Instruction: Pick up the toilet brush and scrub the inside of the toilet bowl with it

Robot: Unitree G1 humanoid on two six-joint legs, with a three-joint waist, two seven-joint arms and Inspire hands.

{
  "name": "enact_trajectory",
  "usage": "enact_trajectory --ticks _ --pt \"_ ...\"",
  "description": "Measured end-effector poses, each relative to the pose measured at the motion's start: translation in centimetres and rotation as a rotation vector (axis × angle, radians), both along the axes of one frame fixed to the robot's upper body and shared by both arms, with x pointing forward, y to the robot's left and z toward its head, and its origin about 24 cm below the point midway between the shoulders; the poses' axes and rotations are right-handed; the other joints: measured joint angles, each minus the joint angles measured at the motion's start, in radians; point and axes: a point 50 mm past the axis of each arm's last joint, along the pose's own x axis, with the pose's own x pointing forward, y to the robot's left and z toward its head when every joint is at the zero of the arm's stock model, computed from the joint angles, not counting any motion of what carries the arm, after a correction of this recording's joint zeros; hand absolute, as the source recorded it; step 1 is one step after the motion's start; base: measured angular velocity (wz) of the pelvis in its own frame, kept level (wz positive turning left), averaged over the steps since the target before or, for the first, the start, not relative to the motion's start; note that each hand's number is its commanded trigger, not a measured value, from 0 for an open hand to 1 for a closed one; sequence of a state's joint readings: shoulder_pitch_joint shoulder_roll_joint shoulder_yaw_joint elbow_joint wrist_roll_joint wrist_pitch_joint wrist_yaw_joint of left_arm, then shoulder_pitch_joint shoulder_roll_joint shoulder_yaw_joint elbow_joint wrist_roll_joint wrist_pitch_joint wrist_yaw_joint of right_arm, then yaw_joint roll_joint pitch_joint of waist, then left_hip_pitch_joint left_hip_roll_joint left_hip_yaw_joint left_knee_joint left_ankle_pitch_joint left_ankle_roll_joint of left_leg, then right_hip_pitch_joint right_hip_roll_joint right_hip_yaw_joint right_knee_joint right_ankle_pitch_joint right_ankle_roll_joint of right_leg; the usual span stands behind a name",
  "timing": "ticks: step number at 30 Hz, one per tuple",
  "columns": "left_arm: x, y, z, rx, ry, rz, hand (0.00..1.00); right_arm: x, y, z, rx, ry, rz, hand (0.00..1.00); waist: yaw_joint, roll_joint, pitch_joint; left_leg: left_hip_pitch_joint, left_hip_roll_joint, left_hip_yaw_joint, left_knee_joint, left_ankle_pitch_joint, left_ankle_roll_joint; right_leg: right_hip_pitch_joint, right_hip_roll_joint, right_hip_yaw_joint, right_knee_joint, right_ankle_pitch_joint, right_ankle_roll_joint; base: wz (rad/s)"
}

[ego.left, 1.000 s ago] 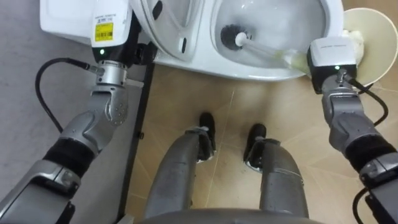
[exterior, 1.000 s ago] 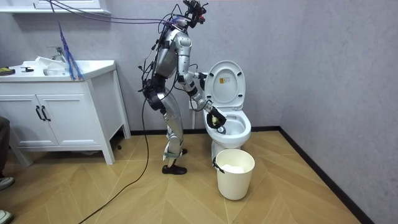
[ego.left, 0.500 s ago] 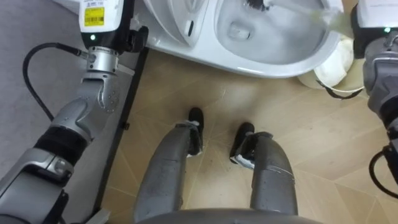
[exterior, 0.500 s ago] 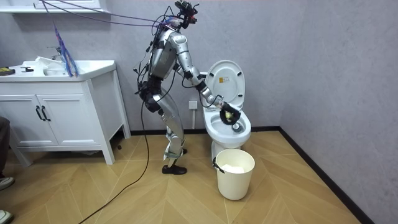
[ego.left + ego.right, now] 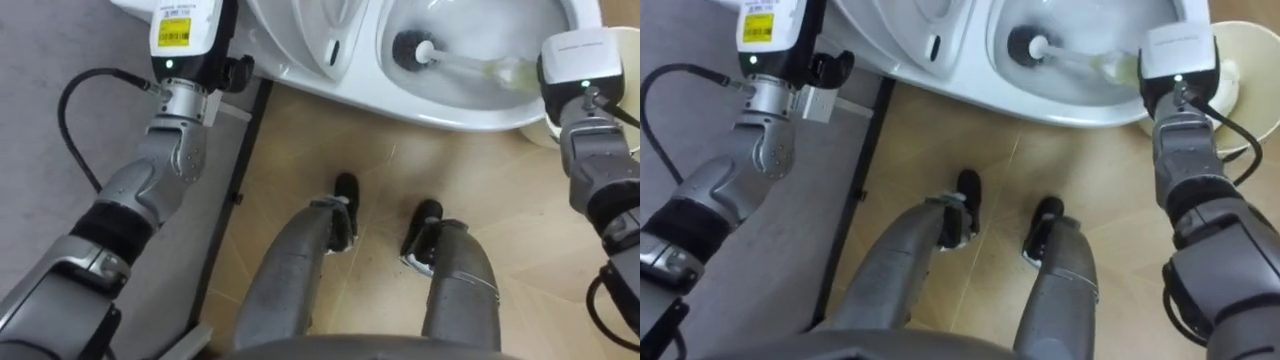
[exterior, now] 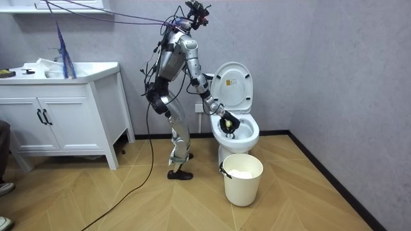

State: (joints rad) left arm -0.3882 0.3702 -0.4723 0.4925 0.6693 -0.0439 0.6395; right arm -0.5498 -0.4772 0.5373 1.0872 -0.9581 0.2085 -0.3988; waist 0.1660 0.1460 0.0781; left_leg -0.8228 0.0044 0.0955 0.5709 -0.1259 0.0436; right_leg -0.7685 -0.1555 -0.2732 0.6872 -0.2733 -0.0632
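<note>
Fingers of the right hand (image 5: 577, 62) sit tucked beneath its white back in the left eye view. The toilet brush (image 5: 455, 62) runs out from them, its dark head down inside the toilet bowl (image 5: 470, 112), and the left hand (image 5: 185, 35) is well apart across the bowl, its fingers impossible to tell. In the room view they look clamped round the brush's yellow grip, the sensible hold on a light, stiff, likely wet and slippery stick.
</note>
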Motion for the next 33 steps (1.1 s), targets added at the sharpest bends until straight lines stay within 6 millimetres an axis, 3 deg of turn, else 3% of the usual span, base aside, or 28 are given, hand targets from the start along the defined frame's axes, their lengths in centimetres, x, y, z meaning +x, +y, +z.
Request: enact_trajectory --ticks 8,15,20,22,24,28,31,33 --pt "0.0 -0.3 0.0 -0.009 0.029 -0.015 0.0 -1.3 1.0 -2.3 0.088 0.084 -0.069 1.0 -0.004 0.02 -0.0085 0.039 0.018 -0.005 -0.023 0.001 -0.008 0.061 0.033 -0.004 -0.071 0.008 -0.002 -0.01" --pt "-0.1 -0.5 0.0 -0.015 0.031 -0.03 0.0 -2.9 0.3 -3.8 0.123 0.147 -0.129 1.0 -0.018 0.029 -0.0141 0.062 0.017 -0.014 -0.018 0.001 -0.008 0.102 0.033 -0.017 -0.088 0.009 -0.002 0.02" --pt "-0.4 0.4 -0.2 -0.04 0.033 0.003 0.0 -5.1 -0.7 -5.4 0.134 0.211 -0.165 1.0 -0.034 0.023 -0.011 0.135 0.0 -0.018 -0.022 0.001 -0.008 0.173 0.013 -0.021 -0.086 -0.011 0.007 0.09" --pt "-1.1 0.7 -0.9 -0.05 0.054 0.007 0.0 -6.5 -0.9 -6.5 0.158 0.253 -0.183 1.0 -0.037 0.009 -0.01 0.174 -0.003 -0.018 -0.026 0.001 -0.008 0.215 0.007 -0.024 -0.091 -0.019 0.012 0.09" --pt "-1.8 1.1 -1.9 -0.052 0.087 0.021 0.0 -8.2 -1.1 -7.7 0.197 0.299 -0.214 1.0 -0.043 -0.016 -0.0148 0.213 -0.003 -0.018 -0.038 0.001 -0.008 0.256 0.007 -0.028 -0.104 -0.022 0.015 0.12" --pt "-3.7 2.4 -4.0 -0.044 0.171 0.064 0.0 -10.8 -0.3 -9.9 0.32 0.381 -0.262 1.0 -0.064 -0.095 -0.0339 0.278 0.002 -0.018 -0.071 0.0 -0.008 0.337 0.029 -0.044 -0.157 -0.018 0.016 0.1" --pt "-5.8 3.0 -6.1 -0.046 0.276 0.082 0.0 -12.6 -0.2 -10.9 0.362 0.429 -0.301 1.0 -0.078 -0.112 -0.0453 0.343 0.005 -0.029 -0.094 -0.002 -0.011 0.421 0.037 -0.063 -0.206 -0.012 0.022 0.15" --pt "-6.7 3.4 -6.7 -0.054 0.315 0.098 0.0 -13.7 -0.3 -11.4 0.382 0.456 -0.321 1.0 -0.077 -0.115 -0.0479 0.389 0.004 -0.042 -0.131 -0.007 -0.019 0.459 0.039 -0.071 -0.227 -0.01 0.026 0.1"
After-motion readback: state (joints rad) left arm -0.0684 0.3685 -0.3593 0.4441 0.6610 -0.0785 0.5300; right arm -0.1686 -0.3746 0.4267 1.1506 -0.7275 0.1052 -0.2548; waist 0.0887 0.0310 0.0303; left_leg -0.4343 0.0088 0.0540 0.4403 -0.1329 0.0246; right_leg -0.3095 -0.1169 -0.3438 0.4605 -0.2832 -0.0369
